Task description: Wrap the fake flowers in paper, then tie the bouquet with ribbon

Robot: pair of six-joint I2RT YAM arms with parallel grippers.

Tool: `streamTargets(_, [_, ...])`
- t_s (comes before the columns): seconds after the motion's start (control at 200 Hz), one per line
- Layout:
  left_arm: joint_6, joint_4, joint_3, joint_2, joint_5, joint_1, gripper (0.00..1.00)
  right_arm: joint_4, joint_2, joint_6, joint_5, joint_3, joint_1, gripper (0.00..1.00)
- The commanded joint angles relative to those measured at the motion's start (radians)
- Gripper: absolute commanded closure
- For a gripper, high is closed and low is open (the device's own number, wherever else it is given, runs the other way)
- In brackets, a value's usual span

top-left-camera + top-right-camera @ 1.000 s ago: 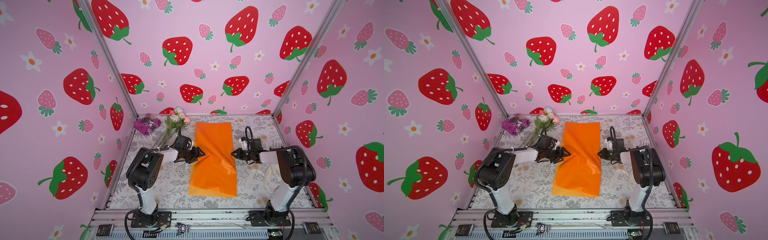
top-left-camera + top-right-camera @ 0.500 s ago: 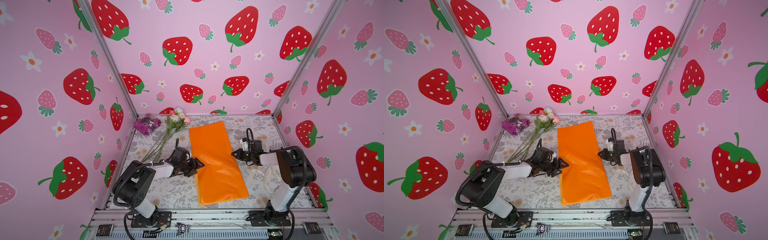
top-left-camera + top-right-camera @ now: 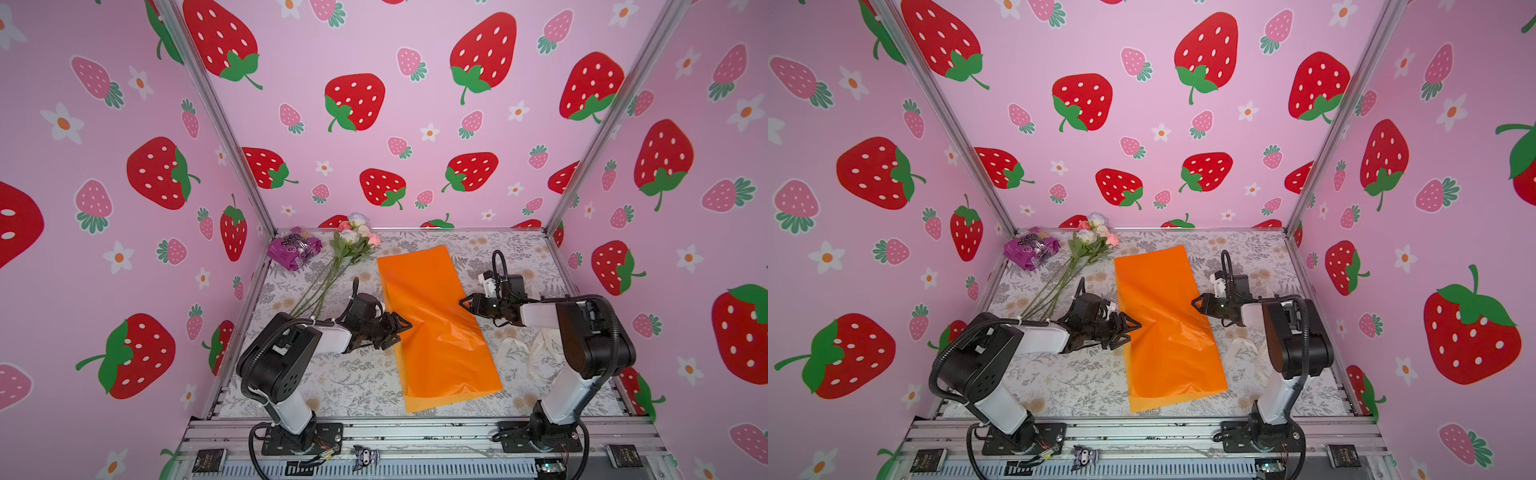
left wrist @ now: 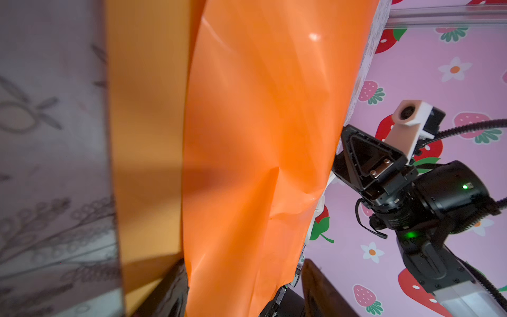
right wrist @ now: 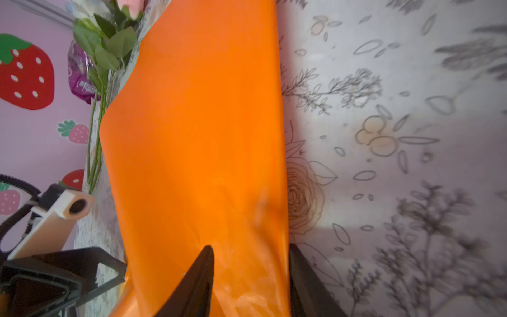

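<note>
Both edges of paper [image 3: 436, 332] between fingers [image 5: 196, 282]

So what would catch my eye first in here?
The bright orange paper lies down the middle of the table, with the left gripper and right gripper open-jawed at its two long edges. Toward the far left corner lie the flowers near a purple packet, all boxed in by pink strawberry walls.

No text or label can be read.
</note>
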Motion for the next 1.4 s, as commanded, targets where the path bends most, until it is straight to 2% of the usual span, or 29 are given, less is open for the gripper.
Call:
streamTargets(0.0, [-0.024,0.026,0.020,0.007,-0.001,-0.004,0.35,-0.182,-0.085,-0.082,0.165,0.045,-0.006,0.39])
streamTargets(0.03, [-0.024,0.026,0.019,0.006,-0.002,-0.005,0.35,-0.201,-0.107,-0.097,0.189,0.057,-0.006,0.30])
streamTargets(0.08, [-0.018,0.025,0.019,0.008,0.001,-0.005,0.35,-0.212,-0.141,-0.115,0.202,0.066,-0.006,0.22])
streamTargets(0.205, [-0.020,0.044,0.019,0.023,0.013,-0.004,0.35,-0.276,-0.208,-0.130,0.219,0.081,0.005,0.14])
streamTargets(0.295, [-0.021,0.049,0.017,0.011,0.013,-0.005,0.35,-0.307,-0.286,-0.151,0.224,0.050,0.043,0.18])
streamTargets(0.47, [0.047,-0.102,0.030,-0.060,-0.013,-0.006,0.34,-0.376,-0.408,-0.063,0.235,-0.088,0.056,0.30])
streamTargets(0.555, [0.036,-0.124,-0.001,-0.112,-0.031,-0.016,0.33,-0.405,-0.486,-0.028,0.272,-0.176,0.055,0.30])
streamTargets(0.79, [0.063,-0.259,-0.035,-0.227,-0.076,-0.066,0.32,-0.505,-0.601,0.099,0.427,-0.293,0.049,0.28])
streamTargets(0.851, [0.066,-0.281,-0.042,-0.247,-0.083,-0.079,0.32,-0.474,-0.624,0.100,0.407,-0.327,0.044,0.29])
streamTargets(0.941, [0.058,-0.286,-0.058,-0.261,-0.081,-0.095,0.32,-0.447,-0.605,0.089,0.322,-0.346,0.039,0.38])
streamTargets(1.076, [0.052,-0.295,-0.067,-0.266,-0.074,-0.120,0.31,-0.450,-0.560,0.067,0.306,-0.365,0.039,0.42])
streamTargets(1.141, [0.051,-0.300,-0.070,-0.268,-0.077,-0.129,0.31,-0.436,-0.560,0.047,0.284,-0.371,0.039,0.53])
streamTargets(1.206, [0.044,-0.298,-0.077,-0.269,-0.071,-0.134,0.31,-0.393,-0.573,0.038,0.203,-0.380,0.039,0.60])
streamTargets(1.246, [0.042,-0.297,-0.082,-0.272,-0.069,-0.136,0.31,-0.362,-0.578,0.046,0.152,-0.384,0.039,0.71])
streamTargets(1.326, [0.040,-0.309,-0.086,-0.278,-0.071,-0.135,0.29,-0.316,-0.585,0.096,0.143,-0.394,0.039,0.90])
streamTargets(1.396, [0.043,-0.337,-0.080,-0.286,-0.083,-0.134,0.29,-0.266,-0.581,0.142,0.151,-0.404,0.039,0.94])
